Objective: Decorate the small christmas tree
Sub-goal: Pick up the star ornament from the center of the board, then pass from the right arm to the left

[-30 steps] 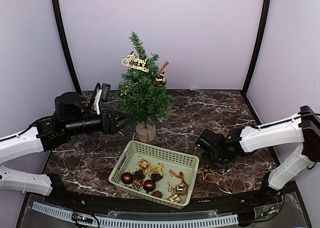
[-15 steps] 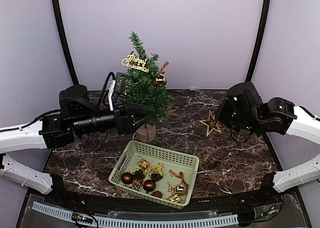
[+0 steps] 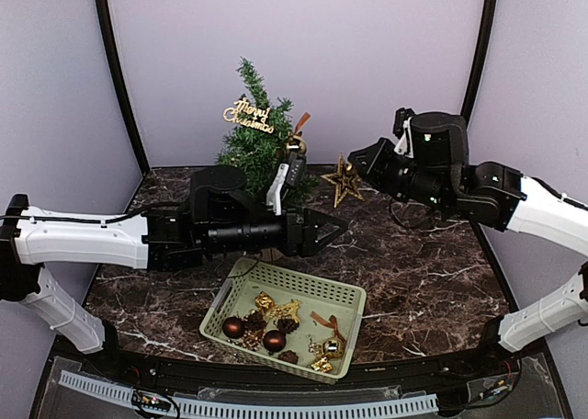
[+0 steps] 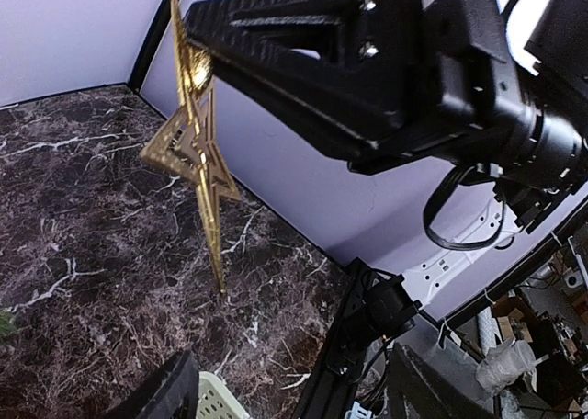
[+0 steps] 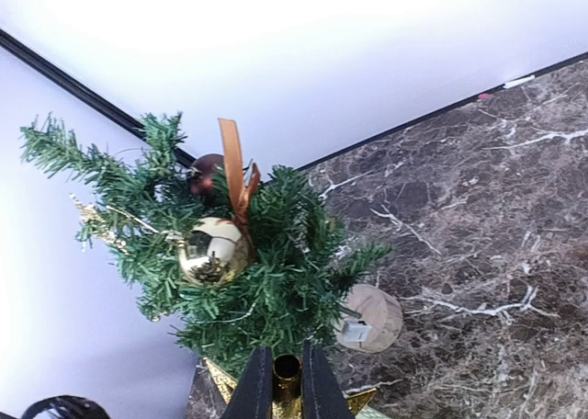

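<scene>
Lying nearest the arm bases, a pale green slotted basket (image 3: 241, 295) sits on the bench (image 3: 432, 281), a dark brown marble-patterned top with white veins. It holds two dark red baubles (image 3: 233, 327), pine cones (image 3: 288, 325) and several gold trinkets (image 3: 276, 306) (some too small to name).

Just beyond the basket, the left arm (image 3: 211, 231) reaches in from the left, low over the bench. The left jaws point right, spread wide with nothing between them. Higher and farther back, the right arm (image 3: 459, 175) comes in from the right. The right jaws are pinched on a gold star (image 3: 345, 181), which hangs below them; the left wrist camera sees it nearly edge-on.

The small christmas tree (image 3: 260, 157) stands left of centre on the bench, well clear of the rear wall and behind the left arm. Its long axis is vertical, with the tip pointing straight up. Its round wooden base (image 5: 369, 318) rests on the marble, hidden from the overhead camera. The star hangs near the tree's right side, apart from the needles.

On the branches are a gold "Merry Christmas" sign (image 3: 249, 116), a gold bauble (image 5: 213, 251) on a brown ribbon (image 5: 234, 171) and a dark red bauble (image 5: 204, 173).

Pale lilac walls (image 3: 367, 51) close the bench in on three sides, with black posts (image 3: 115, 70) at the corners.
</scene>
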Action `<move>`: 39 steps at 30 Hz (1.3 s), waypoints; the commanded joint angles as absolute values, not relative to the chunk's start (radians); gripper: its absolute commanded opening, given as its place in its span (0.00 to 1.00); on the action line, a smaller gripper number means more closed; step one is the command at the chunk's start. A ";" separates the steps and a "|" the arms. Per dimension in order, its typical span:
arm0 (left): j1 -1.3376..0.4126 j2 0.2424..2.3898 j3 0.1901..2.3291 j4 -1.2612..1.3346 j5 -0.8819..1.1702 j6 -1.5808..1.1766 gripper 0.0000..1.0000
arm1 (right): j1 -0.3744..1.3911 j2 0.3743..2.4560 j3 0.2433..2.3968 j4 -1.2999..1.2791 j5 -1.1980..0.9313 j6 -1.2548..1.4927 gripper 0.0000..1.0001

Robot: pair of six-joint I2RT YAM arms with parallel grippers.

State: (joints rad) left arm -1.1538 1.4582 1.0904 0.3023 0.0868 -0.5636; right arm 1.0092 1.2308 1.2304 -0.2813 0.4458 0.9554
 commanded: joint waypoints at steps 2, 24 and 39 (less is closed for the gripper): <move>-1.154 1.461 1.162 0.254 0.015 -0.587 0.73 | 1.026 1.219 1.240 -0.161 0.387 0.925 0.00; -1.152 1.496 1.238 0.199 -0.148 -0.529 0.07 | 1.036 1.211 1.216 -0.142 0.345 0.923 0.00; -1.100 1.333 1.205 -0.175 0.346 -0.349 0.00 | 1.005 1.106 1.214 -0.375 0.158 0.621 0.78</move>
State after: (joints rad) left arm -1.1149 1.4372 1.2072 -0.0059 0.0639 -0.4286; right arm 1.0256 1.1408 1.1702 -0.2630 0.3092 0.8043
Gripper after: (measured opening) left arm 0.020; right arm 0.780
